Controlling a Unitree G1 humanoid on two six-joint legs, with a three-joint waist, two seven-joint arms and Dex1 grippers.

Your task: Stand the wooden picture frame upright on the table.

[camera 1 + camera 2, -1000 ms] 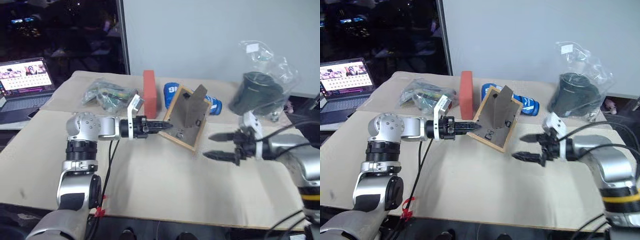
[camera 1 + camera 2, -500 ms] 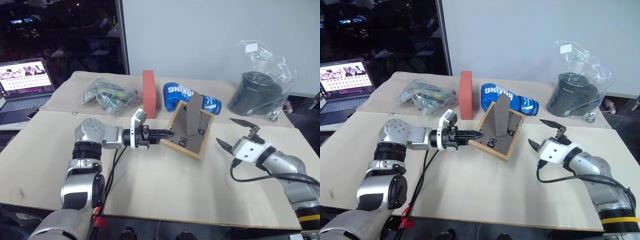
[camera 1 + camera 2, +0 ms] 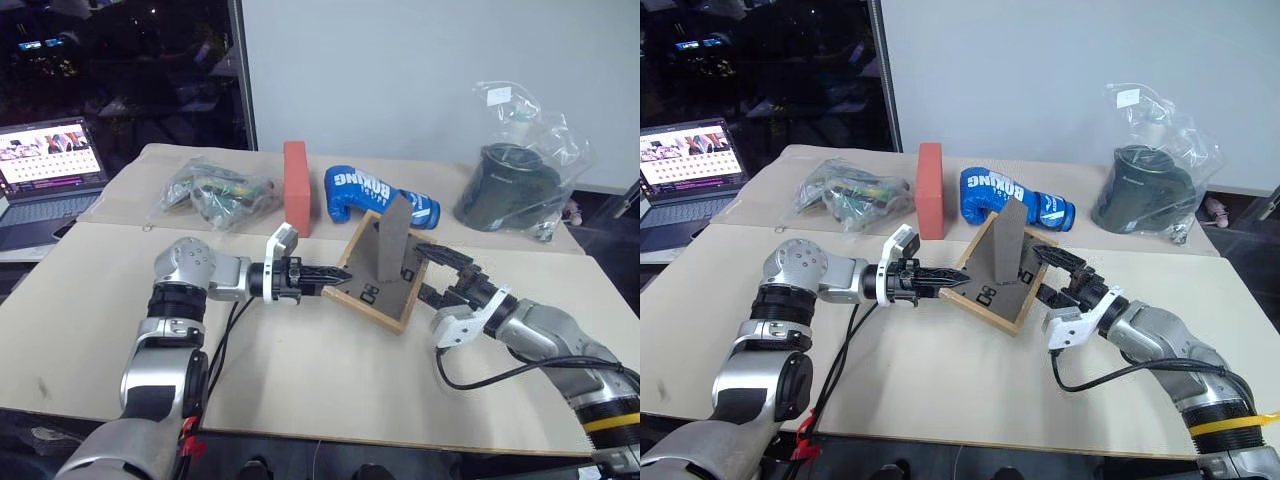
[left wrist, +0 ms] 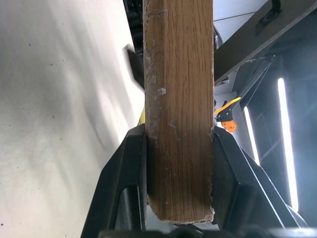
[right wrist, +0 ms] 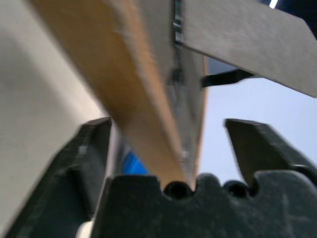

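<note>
Left wrist view puts the light-wood edge of the wooden picture frame (image 4: 179, 114) right in front of me, with my left claw (image 3: 332, 277) clamped on it, one black finger pressed to each side of the rail. From the head camera I see that claw reaching in level from the left and gripping the frame's left edge, while the frame tilts over the middle of the counter (image 3: 300, 380) with its dark back and fold-out stand (image 3: 392, 245) facing me, the stand jutting upward. Whether its lower edge rests on the counter I cannot tell. My right claw (image 3: 440, 272) comes in from the right with its fingers spread apart around the frame's right edge; the right wrist view shows the rail running between the two fingers with a gap on either side, so it grips nothing. Behind the frame lies a blue boxing glove (image 3: 375, 194), with a red-orange brick block (image 3: 297, 186) standing to its left and a clear bag of small items (image 3: 216, 191) further left. At the far right sits a dark pot in a plastic bag (image 3: 517, 180), and a laptop (image 3: 52, 175) glows at the far left.
</note>
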